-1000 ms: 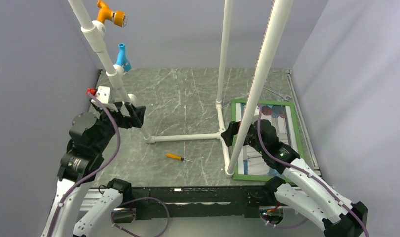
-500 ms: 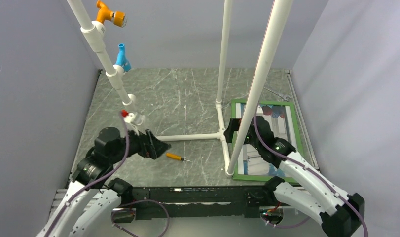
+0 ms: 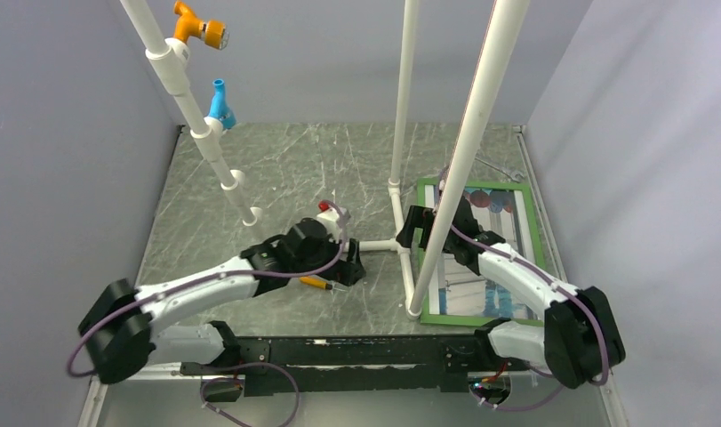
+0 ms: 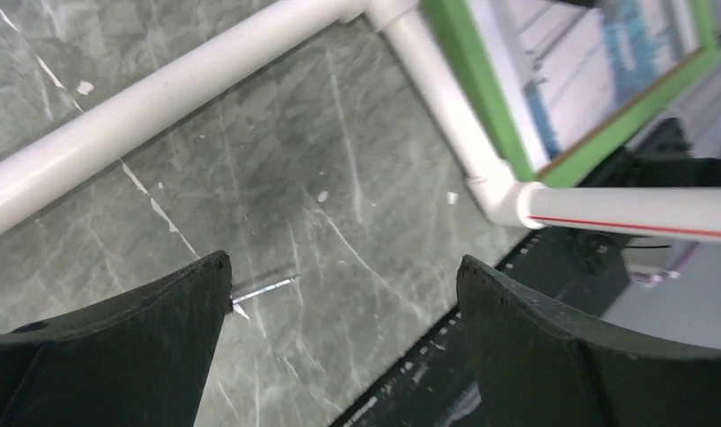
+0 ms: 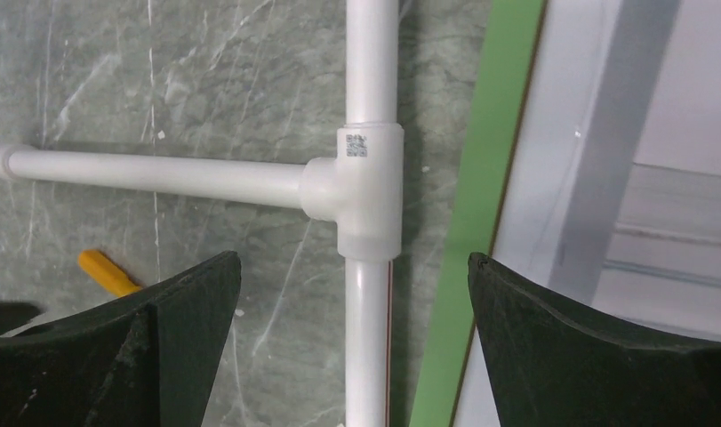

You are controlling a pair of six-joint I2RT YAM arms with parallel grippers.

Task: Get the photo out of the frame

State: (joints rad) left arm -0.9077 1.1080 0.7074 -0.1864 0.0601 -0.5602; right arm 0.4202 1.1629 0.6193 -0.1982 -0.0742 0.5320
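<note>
The green frame (image 3: 536,236) lies flat at the table's right side, with the photo (image 3: 516,222) inside it, partly covered by my right arm. My right gripper (image 3: 416,233) hangs open over the white pipe beside the frame's left rail. In the right wrist view the gripper (image 5: 354,260) straddles that pipe, with the frame's green rail (image 5: 481,178) and the photo (image 5: 605,178) to its right. My left gripper (image 3: 356,267) is open and low over the table, left of the frame. The left wrist view shows this gripper (image 4: 343,262) empty, with the frame's corner (image 4: 468,80) far ahead.
A white pipe stand (image 3: 339,247) has a floor tee (image 5: 368,191) right beside the frame and tall uprights (image 3: 468,160). A small orange screwdriver (image 3: 319,283) lies by my left gripper. Orange (image 3: 201,27) and blue (image 3: 220,102) fittings sit on the slanted left pipe. Grey walls enclose the table.
My left arm has swung from the slanted pipe at the left down to the table's middle by the screwdriver. My right gripper has shifted slightly farther along the frame's left side. Both stayed open.
</note>
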